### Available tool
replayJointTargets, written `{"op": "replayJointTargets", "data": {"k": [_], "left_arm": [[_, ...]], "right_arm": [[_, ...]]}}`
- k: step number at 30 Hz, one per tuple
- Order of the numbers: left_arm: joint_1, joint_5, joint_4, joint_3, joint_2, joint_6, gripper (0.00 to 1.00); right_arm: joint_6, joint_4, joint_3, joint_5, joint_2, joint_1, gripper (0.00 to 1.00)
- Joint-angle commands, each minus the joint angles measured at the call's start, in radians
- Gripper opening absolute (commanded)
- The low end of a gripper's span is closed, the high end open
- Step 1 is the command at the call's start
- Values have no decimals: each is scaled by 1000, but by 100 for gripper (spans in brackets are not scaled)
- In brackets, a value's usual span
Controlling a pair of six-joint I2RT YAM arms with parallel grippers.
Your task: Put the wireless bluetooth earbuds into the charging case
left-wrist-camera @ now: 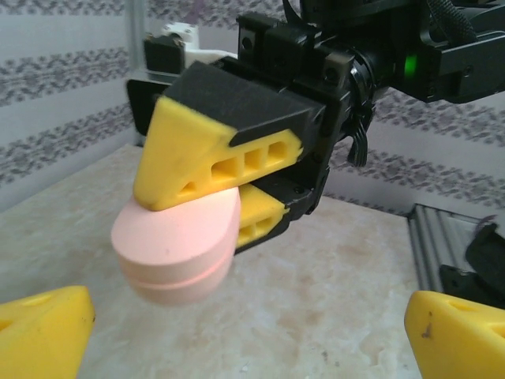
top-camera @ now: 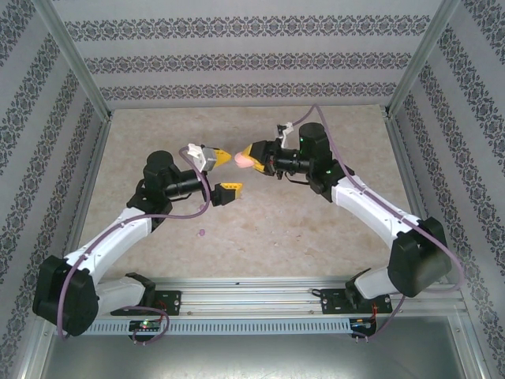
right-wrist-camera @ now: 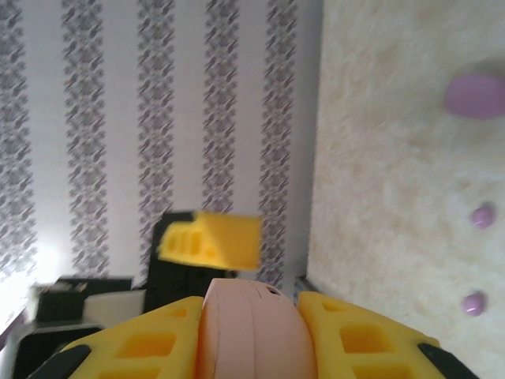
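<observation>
My right fingers (left-wrist-camera: 197, 158) are clamped on the pink case (left-wrist-camera: 177, 245), clear of the worktop (left-wrist-camera: 316, 316); my left fingers (left-wrist-camera: 43, 328) stand wide apart just left of it.

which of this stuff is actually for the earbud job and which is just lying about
for the job:
pink case, held in the right gripper
purple bud
second purple bud
bigger purple oval, blurred, probably another case

just surroundings:
metal rail
patterned walls
</observation>
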State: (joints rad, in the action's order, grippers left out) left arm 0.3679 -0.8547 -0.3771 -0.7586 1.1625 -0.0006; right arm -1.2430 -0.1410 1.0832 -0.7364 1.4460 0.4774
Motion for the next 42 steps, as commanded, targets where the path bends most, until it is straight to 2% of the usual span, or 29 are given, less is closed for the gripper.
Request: {"op": "replayJointTargets", "data": {"k": [1, 3, 6, 14, 20, 25, 33, 38, 42], "left_arm": [[-16, 185, 136, -6, -30, 31, 100], [-23, 302, 182, -10, -35, -15, 100], [-47, 384, 229, -15, -38, -81, 100], [-117, 393, 271, -2, -12, -62, 100], [-137, 388, 252, 23, 24, -26, 100], [-141, 390, 249, 37, 42, -18, 100], [-142, 385, 270, 34, 32, 8, 100], [-142, 377, 297, 34, 12, 25, 100], [-143, 378, 385, -11, 22, 45, 97]], "right_arm": [[132, 66, -8, 47, 68, -44, 11], [192, 80, -4, 64, 128, -72, 11], [254, 70, 30, 54, 268, -108, 10], [367, 33, 258, 0, 641, -138, 10], [466, 101, 380, 15, 768, -172, 11], [490, 132, 386, 13, 812, -194, 15], [585, 288, 367, 89, 764, -194, 41], [610, 359, 350, 141, 708, -197, 50], [635, 421, 346, 196, 654, -199, 52]]}}
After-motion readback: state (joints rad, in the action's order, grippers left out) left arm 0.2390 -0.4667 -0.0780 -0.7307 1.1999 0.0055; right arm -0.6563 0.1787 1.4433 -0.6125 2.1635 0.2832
